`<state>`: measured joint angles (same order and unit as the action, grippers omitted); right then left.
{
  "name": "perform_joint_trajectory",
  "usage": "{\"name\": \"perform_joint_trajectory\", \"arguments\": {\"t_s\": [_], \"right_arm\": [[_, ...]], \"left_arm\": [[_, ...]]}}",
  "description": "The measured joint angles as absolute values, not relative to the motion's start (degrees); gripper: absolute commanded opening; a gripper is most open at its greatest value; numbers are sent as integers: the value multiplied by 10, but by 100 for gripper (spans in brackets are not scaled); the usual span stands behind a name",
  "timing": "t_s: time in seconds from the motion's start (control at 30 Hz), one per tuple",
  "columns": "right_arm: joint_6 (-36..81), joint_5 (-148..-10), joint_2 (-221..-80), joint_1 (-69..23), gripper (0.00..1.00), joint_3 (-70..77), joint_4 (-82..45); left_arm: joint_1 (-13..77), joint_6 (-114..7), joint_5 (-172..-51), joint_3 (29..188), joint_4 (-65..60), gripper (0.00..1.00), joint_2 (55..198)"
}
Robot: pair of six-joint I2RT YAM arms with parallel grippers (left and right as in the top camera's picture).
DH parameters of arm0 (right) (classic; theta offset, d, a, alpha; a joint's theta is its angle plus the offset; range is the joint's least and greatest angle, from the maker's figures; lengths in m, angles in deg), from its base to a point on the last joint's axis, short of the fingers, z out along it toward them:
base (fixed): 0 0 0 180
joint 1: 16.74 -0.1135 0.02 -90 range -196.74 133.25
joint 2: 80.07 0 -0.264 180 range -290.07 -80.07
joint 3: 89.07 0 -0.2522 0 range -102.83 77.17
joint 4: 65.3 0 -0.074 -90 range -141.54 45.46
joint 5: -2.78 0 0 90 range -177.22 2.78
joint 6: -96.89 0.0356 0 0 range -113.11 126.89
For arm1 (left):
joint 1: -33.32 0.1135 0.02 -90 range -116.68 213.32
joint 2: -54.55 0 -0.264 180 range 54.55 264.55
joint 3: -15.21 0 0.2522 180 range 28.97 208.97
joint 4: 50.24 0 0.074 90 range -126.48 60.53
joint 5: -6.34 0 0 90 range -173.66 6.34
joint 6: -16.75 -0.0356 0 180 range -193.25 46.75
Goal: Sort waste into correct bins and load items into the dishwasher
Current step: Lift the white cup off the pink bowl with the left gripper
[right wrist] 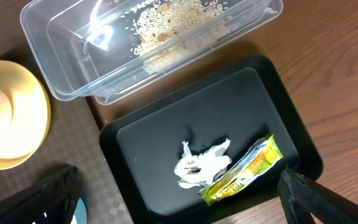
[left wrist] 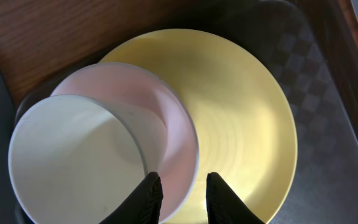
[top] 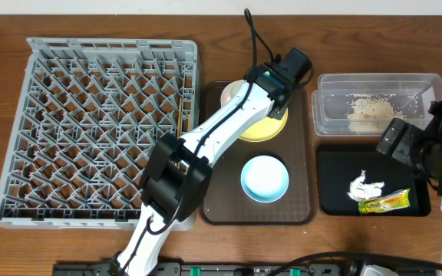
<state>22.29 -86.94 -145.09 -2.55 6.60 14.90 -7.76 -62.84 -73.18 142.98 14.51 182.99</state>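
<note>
the left gripper (left wrist: 184, 198) hung over the pale pink bowl (left wrist: 169, 118) on the yellow plate (left wrist: 247, 124). its fingers were slightly apart, with the bowl's near rim running between them, unpinched. the right gripper (right wrist: 176, 205) was spread wide, well apart over the black tray (right wrist: 148, 137). overhead, the arm hid most of the bowl. the left wrist view showed the white cup (left wrist: 73, 162) overlapping it.

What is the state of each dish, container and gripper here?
Rack: empty.
Yellow plate: partly under the pale bowl.
Pale bowl: holds the cup.
Cup: empty.
Blue bowl: upright, empty.
Tub: holds crumbs.
Black tray: holds tissue and wrapper.
Left gripper: slightly open, astride the pale bowl's rim.
Right gripper: wide open, empty.
</note>
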Motion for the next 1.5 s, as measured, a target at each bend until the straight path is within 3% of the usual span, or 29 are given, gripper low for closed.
{"name": "perform_joint_trajectory", "arguments": {"t_s": [0.9, 1.4, 1.5], "right_arm": [[223, -869, -1451, -25, 99, 66, 149], [223, -869, -1451, -25, 99, 66, 149], [223, -869, -1451, -25, 99, 66, 149]], "left_arm": [[-65, -628, -729, 1428, 137, 26, 1802], [-58, -628, -730, 1345, 85, 26, 1801], [-58, -628, -730, 1345, 84, 19, 1801]]}}
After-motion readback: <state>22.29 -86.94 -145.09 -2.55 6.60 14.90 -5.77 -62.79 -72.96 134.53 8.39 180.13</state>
